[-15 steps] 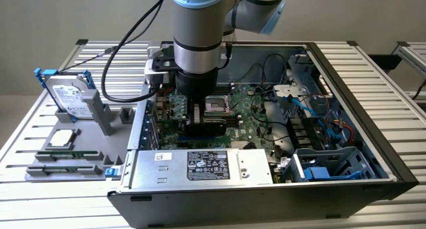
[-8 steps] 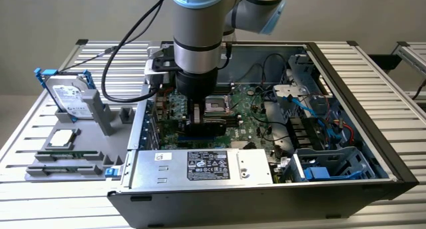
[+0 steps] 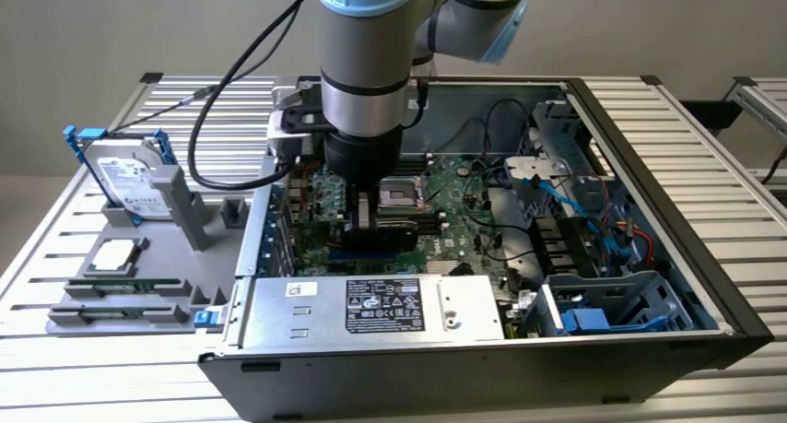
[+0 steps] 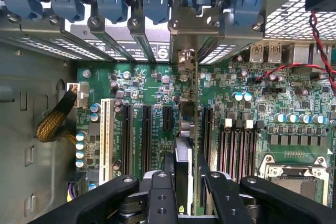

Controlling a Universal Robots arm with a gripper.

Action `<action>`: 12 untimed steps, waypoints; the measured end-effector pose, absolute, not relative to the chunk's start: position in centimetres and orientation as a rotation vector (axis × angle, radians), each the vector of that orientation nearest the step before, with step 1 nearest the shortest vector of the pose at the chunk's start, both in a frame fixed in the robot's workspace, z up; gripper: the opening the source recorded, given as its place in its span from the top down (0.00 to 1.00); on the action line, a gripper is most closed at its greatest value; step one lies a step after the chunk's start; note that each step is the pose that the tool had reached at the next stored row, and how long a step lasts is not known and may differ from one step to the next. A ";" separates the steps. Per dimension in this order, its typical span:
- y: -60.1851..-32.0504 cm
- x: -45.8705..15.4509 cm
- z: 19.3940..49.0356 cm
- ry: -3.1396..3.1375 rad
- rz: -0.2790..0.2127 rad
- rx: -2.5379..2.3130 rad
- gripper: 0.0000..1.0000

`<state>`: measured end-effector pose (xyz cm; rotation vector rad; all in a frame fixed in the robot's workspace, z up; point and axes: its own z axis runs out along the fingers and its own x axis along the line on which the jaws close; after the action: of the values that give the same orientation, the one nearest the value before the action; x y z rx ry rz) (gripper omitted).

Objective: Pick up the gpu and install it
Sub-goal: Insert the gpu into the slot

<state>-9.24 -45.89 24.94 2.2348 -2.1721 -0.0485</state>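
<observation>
While the claw (image 4: 187,182) is pinching the gpu (image 4: 185,145) edge-on over the motherboard (image 4: 247,114), black expansion slots (image 4: 146,135) and memory slots (image 4: 236,145) are flanking it.

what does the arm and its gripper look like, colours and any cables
The arm is a silver-grey tube with light blue joint caps and a black wrist section. A black cable loops beside it to the wrist. The gripper has black fingers studded with small screws.
</observation>
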 end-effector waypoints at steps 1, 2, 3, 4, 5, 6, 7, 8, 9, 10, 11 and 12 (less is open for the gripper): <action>-45.9 -9.2 24.9 -2.172 -0.048 2.234 0.73; -45.9 -9.2 24.9 -2.172 -0.047 2.234 0.73; -45.9 -9.2 24.9 -2.171 -0.046 2.234 0.73; -45.9 -9.2 24.8 -2.171 -0.046 2.233 0.73; -45.9 -9.2 24.8 -2.171 -0.045 2.233 0.73; -45.9 -9.2 24.8 -2.170 -0.044 2.233 0.73; -45.9 -9.2 24.8 -2.170 -0.044 2.232 0.73; -45.9 -9.2 24.7 -2.170 -0.043 2.232 0.73; -45.9 -9.2 24.7 -2.169 -0.042 2.232 0.73; -45.9 -9.2 24.7 -2.169 -0.041 2.231 0.73; -45.9 -9.2 24.6 -2.168 -0.039 2.230 0.73; -45.8 -9.2 24.6 -2.167 -0.038 2.229 0.73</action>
<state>-9.25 -45.84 24.62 2.2295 -2.1675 -0.0379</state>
